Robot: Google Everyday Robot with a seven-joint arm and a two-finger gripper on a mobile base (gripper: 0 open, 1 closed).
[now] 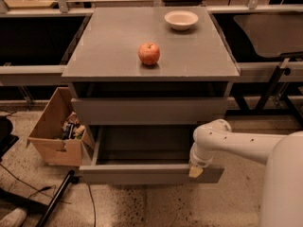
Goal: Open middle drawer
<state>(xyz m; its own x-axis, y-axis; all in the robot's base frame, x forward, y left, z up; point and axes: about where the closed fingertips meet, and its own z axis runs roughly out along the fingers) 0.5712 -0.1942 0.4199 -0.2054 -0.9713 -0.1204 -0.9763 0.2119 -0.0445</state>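
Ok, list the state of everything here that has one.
middle drawer: pulled well out, inside empty.
top drawer: partly open.
claw: at the middle drawer's front rim, right side.
bowl: upright, looks empty.
apple: whole, on the cabinet top.
box: open, stuff inside.

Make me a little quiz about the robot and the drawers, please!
1. True or false: the apple sits inside the bowl.
2. Where is the gripper? A) on the cabinet top B) at the front edge of the pulled-out middle drawer C) inside the bowl
3. What stands on the floor beside the cabinet?
Key: 1 false, the apple lies apart from the bowl; 2 B; 3 a cardboard box.
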